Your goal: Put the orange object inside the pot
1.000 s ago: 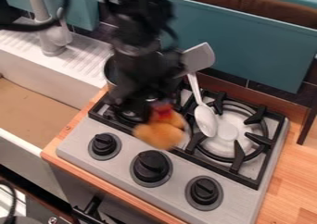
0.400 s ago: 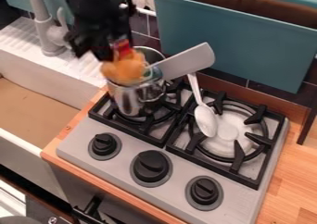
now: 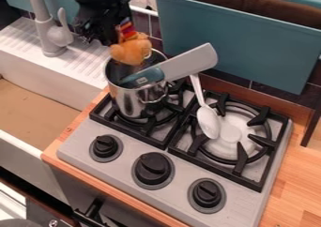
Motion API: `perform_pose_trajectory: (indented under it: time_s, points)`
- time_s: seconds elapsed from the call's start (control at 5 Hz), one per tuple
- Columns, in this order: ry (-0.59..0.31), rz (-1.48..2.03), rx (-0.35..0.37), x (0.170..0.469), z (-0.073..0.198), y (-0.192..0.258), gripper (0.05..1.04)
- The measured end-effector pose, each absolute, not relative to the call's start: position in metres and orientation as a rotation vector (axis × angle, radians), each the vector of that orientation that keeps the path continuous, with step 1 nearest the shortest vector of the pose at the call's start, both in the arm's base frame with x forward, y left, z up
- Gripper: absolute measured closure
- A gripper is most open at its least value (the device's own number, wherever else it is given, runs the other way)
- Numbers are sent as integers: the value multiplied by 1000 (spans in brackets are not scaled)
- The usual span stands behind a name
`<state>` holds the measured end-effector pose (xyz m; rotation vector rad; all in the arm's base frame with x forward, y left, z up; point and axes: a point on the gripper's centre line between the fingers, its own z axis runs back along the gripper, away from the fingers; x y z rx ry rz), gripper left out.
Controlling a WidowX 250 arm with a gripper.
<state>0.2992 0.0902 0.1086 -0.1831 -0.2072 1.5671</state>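
Observation:
My black gripper (image 3: 116, 34) hangs from the top edge, above and slightly left of the pot, shut on the red and striped top of the orange object (image 3: 131, 51). That plush-like object dangles over the back part of the opening of the metal pot (image 3: 134, 101). The pot stands upright on the left burner. A knife-like utensil with a teal handle and broad grey blade (image 3: 191, 62) lies across the pot's rim, its handle end inside the opening.
A white spoon (image 3: 208, 122) rests on the right burner of the stove (image 3: 119, 169). Behind stands a teal bin (image 3: 241, 48). The sink (image 3: 37, 102) and a grey faucet (image 3: 49, 36) are to the left.
The gripper has travelled up and left from over the front of the stove, carrying the orange object to the pot. Lately the object moved slightly right and up. The pot came into clear view.

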Motion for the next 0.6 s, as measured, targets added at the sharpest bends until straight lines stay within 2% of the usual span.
perform_pose_trajectory:
  time_s: [0.2, 0.6]
  points:
    - [-264, 1578, -131, 311, 94, 89, 678]
    - [-315, 1554, -62, 311, 75, 86, 678]
